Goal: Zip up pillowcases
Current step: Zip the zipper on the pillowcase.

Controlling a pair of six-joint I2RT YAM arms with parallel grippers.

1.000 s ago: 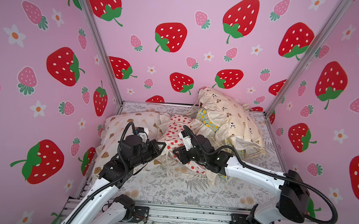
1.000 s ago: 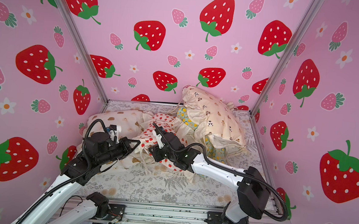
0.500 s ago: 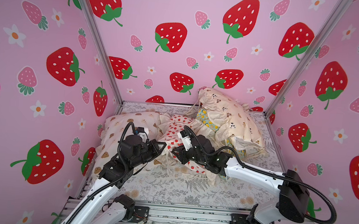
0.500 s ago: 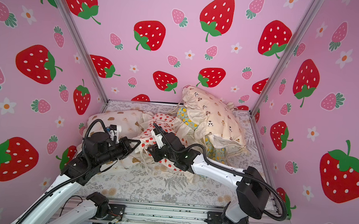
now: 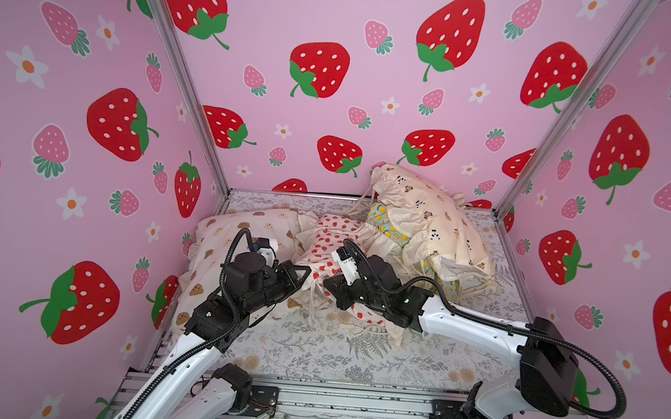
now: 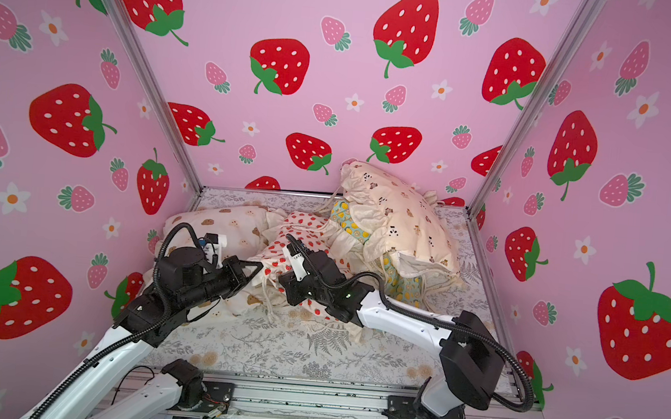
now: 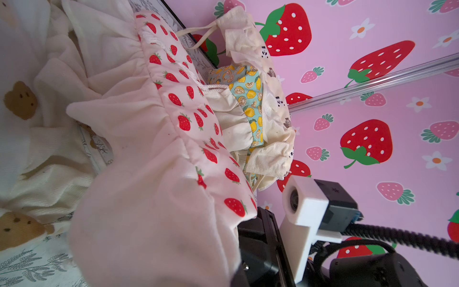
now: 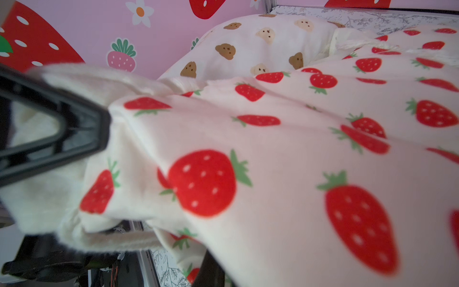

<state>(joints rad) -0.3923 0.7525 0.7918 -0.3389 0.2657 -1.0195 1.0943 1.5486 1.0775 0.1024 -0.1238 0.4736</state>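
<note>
The tabletop [image 5: 354,357], covered in grey fern print, carries four pillowcases. We mark the ruffled bear pillowcase [image 5: 428,218] at 1 o'clock, lying on the lemon pillowcase [image 5: 382,223], and the bear-head-print pillowcase [image 5: 219,242] at 9 o'clock. The strawberry pillowcase [image 5: 331,239] sits central, touching both neighbours. The left jaws clamp its cream frill [image 8: 74,79] at its 9 o'clock edge. The right jaws are closed against its printed face; we cannot tell whether they pinch cloth.

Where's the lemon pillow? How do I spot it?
Look at the far right corner of the fern-print sheet, where pillows pile up. The lemon pillowcase peeks out under the ruffled beige bear pillowcase. Only it is teal with yellow lemons.
</note>
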